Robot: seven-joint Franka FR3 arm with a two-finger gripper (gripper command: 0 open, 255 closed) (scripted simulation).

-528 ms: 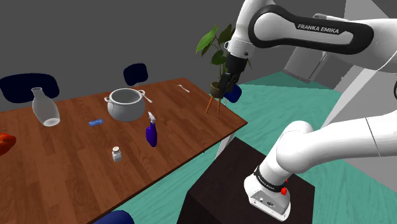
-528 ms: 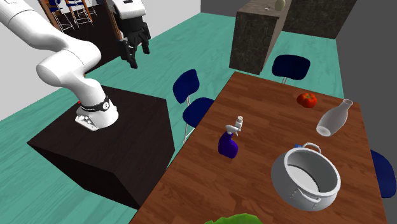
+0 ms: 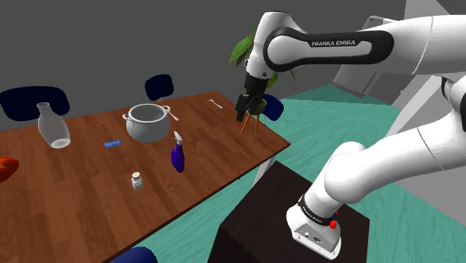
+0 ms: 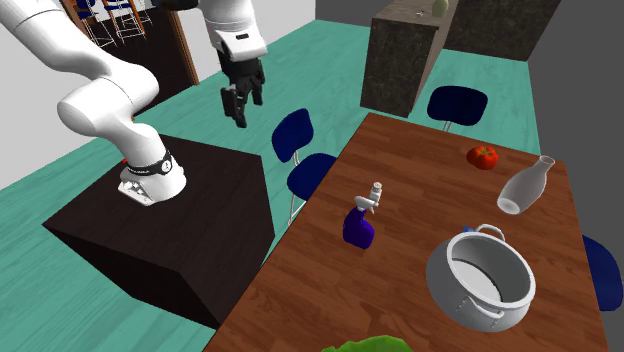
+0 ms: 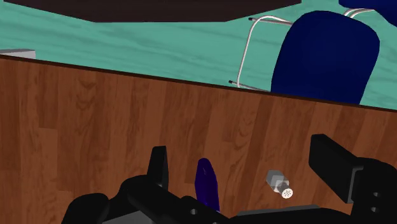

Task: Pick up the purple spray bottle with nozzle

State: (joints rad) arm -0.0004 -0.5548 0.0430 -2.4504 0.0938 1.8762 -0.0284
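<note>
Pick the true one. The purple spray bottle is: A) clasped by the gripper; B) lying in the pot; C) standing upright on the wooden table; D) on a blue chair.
C: the purple spray bottle stands upright on the wooden table, apart from the pot and the open gripper.

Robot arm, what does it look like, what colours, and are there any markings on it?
The arm is built of rounded, glossy white links with dark joints. A black band along its upper link carries white FRANKA EMIKA lettering. The gripper is all black, with two blocky fingers. A small red button sits on the white base.
</note>
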